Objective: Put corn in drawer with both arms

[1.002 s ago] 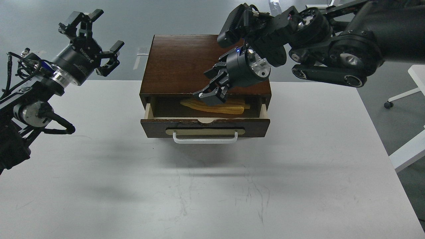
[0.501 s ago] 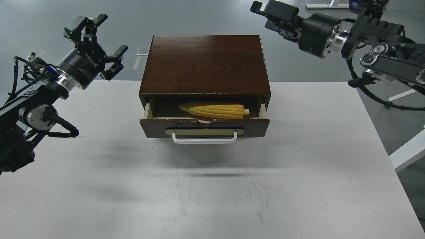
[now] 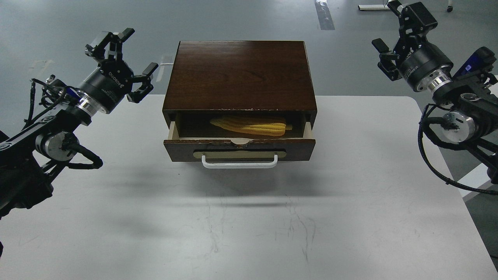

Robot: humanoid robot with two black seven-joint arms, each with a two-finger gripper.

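Corn (image 3: 249,125) lies in drawer (image 3: 239,146); right hand (image 3: 398,35) has withdrawn, both hands splayed, empty.

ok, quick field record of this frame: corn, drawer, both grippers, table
corn: lying on its side inside the drawer, pointed end to the left, free of both grippers
drawer: partly pulled out of the wooden cabinet, white handle untouched
left gripper: open, holding nothing, raised left of the cabinet
right gripper: open, holding nothing, raised well right of the cabinet
table: white, carries the cabinet
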